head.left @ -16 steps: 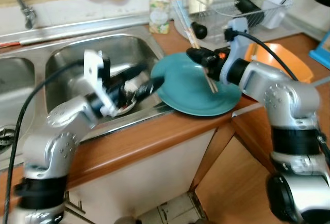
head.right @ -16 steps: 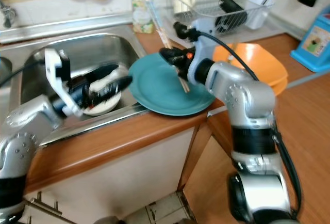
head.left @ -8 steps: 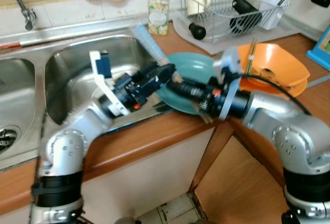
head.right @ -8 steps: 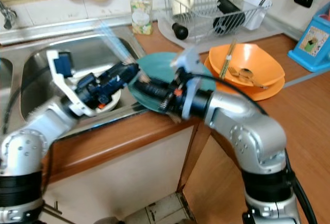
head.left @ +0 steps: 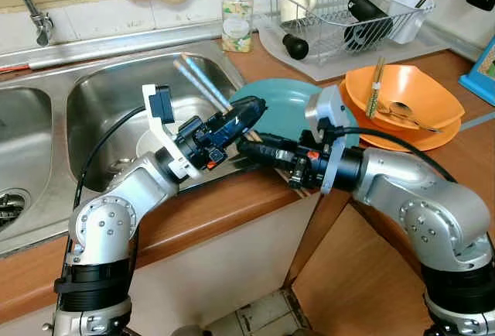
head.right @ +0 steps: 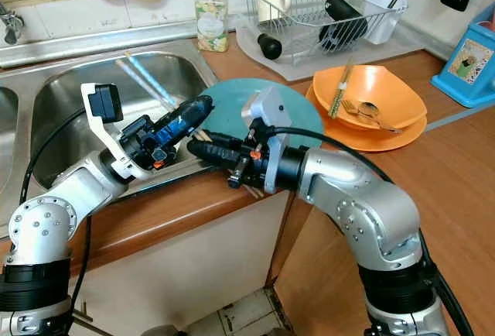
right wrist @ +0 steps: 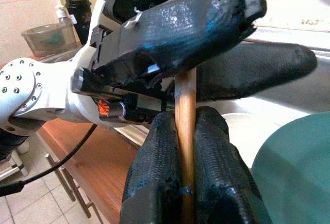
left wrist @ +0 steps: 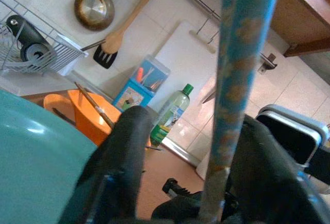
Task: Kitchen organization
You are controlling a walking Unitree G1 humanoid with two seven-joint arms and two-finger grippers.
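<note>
Chopsticks, blue patterned pair, sit in your left gripper jaws over the wooden tabletop edge, your right gripper jaws clamping their wooden end beside the round teal plate.

Both arms are silver, built of rounded jointed segments with small dark screws and black bands at the joints. A black cable loops along each forearm. The left claw and right claw have long black textured fingers, with white wrist brackets and small orange markings.
</note>
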